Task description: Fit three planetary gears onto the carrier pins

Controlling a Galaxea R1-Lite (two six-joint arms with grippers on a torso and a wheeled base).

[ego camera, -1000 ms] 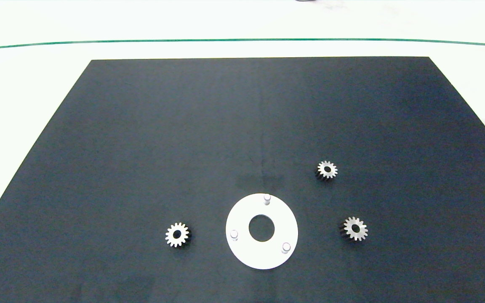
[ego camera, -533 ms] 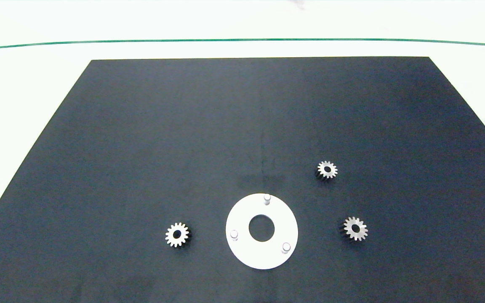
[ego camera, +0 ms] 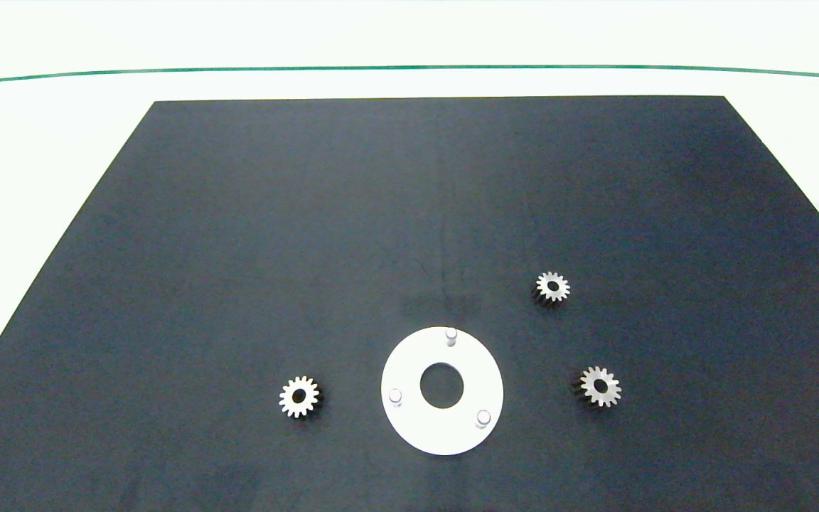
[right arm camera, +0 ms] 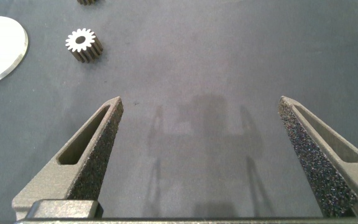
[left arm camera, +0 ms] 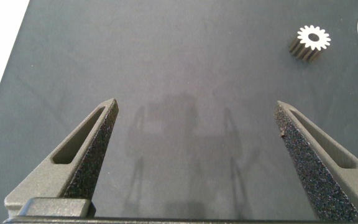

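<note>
A black mat (ego camera: 409, 235) covers most of the white bench (ego camera: 40, 135), and a thin green line (ego camera: 409, 68) runs across the bench beyond the mat's far edge. Near the mat's front edge lies a flat white disc (ego camera: 442, 427) with a large round hole at its centre. Three short pale pins stand up from it in a triangle: the far pin (ego camera: 451, 334), the left pin (ego camera: 395, 395) and the right pin (ego camera: 483, 417). All three pins are bare. Three small silver gears lie flat on the mat around the disc, none touching it: the left gear (ego camera: 299, 397) off the disc's left side, the near right gear (ego camera: 600, 386) off its right side, and the far right gear (ego camera: 552, 286) further back on the right. Neither arm shows in the head view. The left end effector (left arm camera: 197, 130) hovers over bare mat with its two grey fingers spread wide and nothing between them; the left gear and a sliver of the disc's edge lie ahead of it. The right end effector (right arm camera: 201, 127) is likewise spread wide and empty over bare mat, with the near right gear and part of the disc ahead of it.
</note>
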